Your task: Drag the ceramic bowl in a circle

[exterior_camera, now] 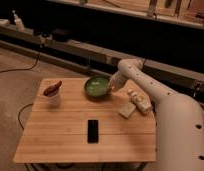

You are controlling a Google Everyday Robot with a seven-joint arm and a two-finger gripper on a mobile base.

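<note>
The ceramic bowl (97, 86) is round, shallow and glossy green with a paler inside. It sits at the back middle of the wooden table (65, 130). My gripper (113, 86) comes in from the right on the white arm (160, 102) and sits at the bowl's right rim, touching or very close to it.
A small white cup (53, 96) with a red thing (52, 88) in it stands at the back left. A black phone (93, 130) lies in the front middle. A tan block (127, 109) and a small white bottle (138, 101) lie at the right, under the arm.
</note>
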